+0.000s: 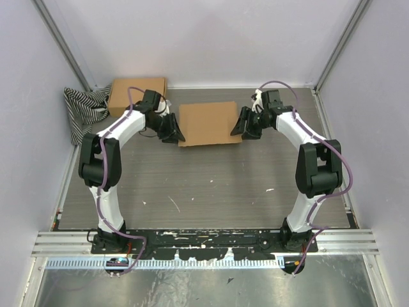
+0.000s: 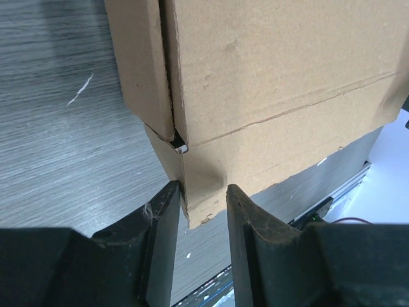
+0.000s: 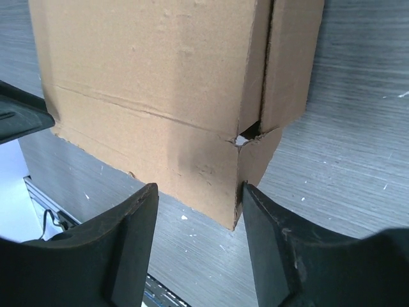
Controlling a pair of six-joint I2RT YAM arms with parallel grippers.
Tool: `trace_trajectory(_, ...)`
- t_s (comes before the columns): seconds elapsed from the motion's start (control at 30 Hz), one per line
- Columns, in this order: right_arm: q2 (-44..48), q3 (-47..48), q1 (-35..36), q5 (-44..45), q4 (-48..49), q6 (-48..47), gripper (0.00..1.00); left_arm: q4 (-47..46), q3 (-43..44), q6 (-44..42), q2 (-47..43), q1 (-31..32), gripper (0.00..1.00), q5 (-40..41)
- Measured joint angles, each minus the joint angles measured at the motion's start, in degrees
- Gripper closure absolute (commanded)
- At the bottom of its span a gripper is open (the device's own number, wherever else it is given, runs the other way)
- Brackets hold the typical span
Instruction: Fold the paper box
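Both arms reach forward, elbows bent outward. The box [image 1: 209, 123] sits mid-counter [image 1: 204, 185]. The left claw [image 2: 201, 192] pinches its corner; the right claw [image 3: 198, 195] straddles the opposite corner, slightly parted.

Even, soft, bright light fills the overhead view, with no harsh glare. The table [image 1: 211, 185] shows only faint, diffuse shadows under the arms. In both wrist views the cardboard box [image 2: 275, 83] is evenly lit and fairly sharp, its underside shaded. The dark fingers [image 3: 128, 249] nearest the lens look soft and slightly blurred. A pale overexposed patch sits at one lower corner.
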State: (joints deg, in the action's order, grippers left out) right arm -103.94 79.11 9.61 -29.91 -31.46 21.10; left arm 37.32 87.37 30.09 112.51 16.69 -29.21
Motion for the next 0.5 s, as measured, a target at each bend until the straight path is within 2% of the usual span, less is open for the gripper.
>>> trace_trajectory(0.17,0.1,-0.2,0.0,1.7,0.5,-1.7,0.38,-0.1,0.0,0.1,0.6,-0.1,0.6,-1.9)
trace_trajectory(0.5,1.7,-9.1,0.3,5.0,3.2,-2.5,0.37,-1.5,-0.4,0.5,0.6,0.1,0.65,-4.7)
